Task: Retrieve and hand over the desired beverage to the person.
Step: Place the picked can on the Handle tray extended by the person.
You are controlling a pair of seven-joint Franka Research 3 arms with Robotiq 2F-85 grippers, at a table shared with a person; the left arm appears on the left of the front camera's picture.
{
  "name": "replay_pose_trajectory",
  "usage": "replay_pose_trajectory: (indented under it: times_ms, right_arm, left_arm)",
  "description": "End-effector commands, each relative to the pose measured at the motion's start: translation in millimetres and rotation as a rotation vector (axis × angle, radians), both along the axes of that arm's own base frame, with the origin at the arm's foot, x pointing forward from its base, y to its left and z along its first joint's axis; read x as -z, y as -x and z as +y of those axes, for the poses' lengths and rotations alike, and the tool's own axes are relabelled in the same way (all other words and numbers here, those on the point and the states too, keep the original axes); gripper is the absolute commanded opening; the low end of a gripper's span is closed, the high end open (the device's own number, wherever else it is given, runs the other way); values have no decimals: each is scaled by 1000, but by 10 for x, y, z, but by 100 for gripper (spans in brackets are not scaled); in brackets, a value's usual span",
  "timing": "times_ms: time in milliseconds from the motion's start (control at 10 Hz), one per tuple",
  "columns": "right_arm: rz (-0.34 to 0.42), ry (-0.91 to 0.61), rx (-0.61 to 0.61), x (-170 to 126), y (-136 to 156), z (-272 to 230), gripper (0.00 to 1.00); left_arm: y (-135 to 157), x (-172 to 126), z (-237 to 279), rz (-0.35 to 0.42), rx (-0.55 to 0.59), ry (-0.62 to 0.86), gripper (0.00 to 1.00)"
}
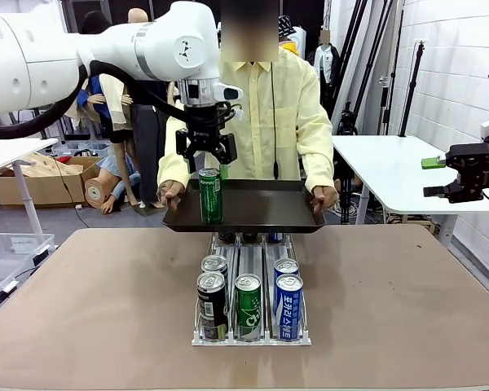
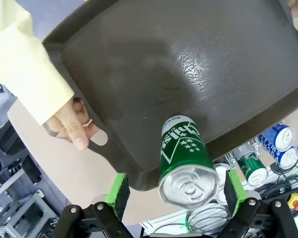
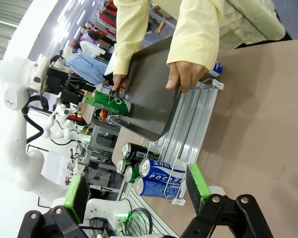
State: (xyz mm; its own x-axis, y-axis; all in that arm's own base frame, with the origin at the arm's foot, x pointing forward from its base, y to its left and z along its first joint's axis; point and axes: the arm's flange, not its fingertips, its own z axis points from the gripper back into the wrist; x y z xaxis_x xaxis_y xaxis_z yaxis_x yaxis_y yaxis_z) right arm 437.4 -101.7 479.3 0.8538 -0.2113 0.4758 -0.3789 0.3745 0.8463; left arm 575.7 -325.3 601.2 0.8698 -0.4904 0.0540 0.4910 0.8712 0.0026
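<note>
My left claw (image 1: pixel 205 153) is open wide and hangs just over a green can (image 1: pixel 210 195). My green pads (image 2: pixel 118 194) are spread to both sides above the can's top and do not touch it. The can stands upright on a black tray (image 1: pixel 261 213), near the edge on my side, toward the left. The person (image 1: pixel 269 106) in the pale-yellow shirt holds the tray by both ends, over the far end of the can rack (image 1: pixel 253 336) on the table (image 1: pixel 407 309). My right claw (image 1: pixel 433 177) is open too, off to the right, holding nothing.

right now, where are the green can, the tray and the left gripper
green can (image 1: pixel 211 197), front view, middle of its side
tray (image 1: pixel 265 208), front view, bare floor
left gripper (image 1: pixel 206 158), front view, between its fingertips
</note>
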Motion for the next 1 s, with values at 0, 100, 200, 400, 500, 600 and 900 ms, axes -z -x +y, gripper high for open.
replay_pose_trajectory:
  times_ms: [0, 100, 200, 400, 500, 600, 900]
  right_arm:
    - [1, -8, -5, -17, -6, 0, 100]
    - [1, -8, -5, -17, -6, 0, 100]
    - [1, -8, -5, -17, -6, 0, 100]
    - [1, -8, -5, -17, -6, 0, 100]
    - [1, -8, -5, -17, -6, 0, 100]
    - [1, -8, -5, -17, -6, 0, 100]
    - [1, -8, -5, -17, -6, 0, 100]
  left_arm:
    - [90, -251, 99, -62, -19, 26, 100]
    - [132, -344, 134, -89, -21, 32, 100]
    - [162, -401, 153, -100, -18, 40, 100]
    - [213, -443, 193, -107, -12, 46, 100]
    - [243, -448, 214, -118, 3, 33, 100]
    - [164, -532, 140, -100, -14, 38, 100]
    - [164, -532, 140, -100, -14, 38, 100]
